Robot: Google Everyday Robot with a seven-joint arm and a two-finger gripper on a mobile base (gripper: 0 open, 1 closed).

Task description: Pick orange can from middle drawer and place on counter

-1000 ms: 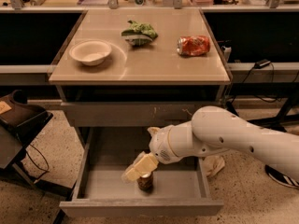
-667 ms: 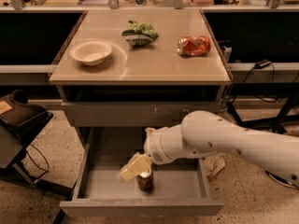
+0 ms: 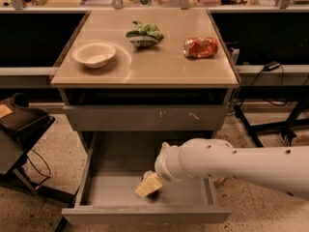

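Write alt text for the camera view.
The robot's gripper reaches into the open middle drawer, covering most of the orange can. On the counter above sit a bowl, a green bag and a crushed can.

Pincer sits in the middle drawer (below the counter).

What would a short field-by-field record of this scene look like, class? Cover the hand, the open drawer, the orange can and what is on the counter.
hand: low inside the middle drawer, near its front
middle drawer: pulled open, grey floor showing
orange can: not made out; possibly hidden behind the hand
counter: holds a bowl, a crumpled green bag and a crushed red can
upper drawer front: closed, pale scratch marks
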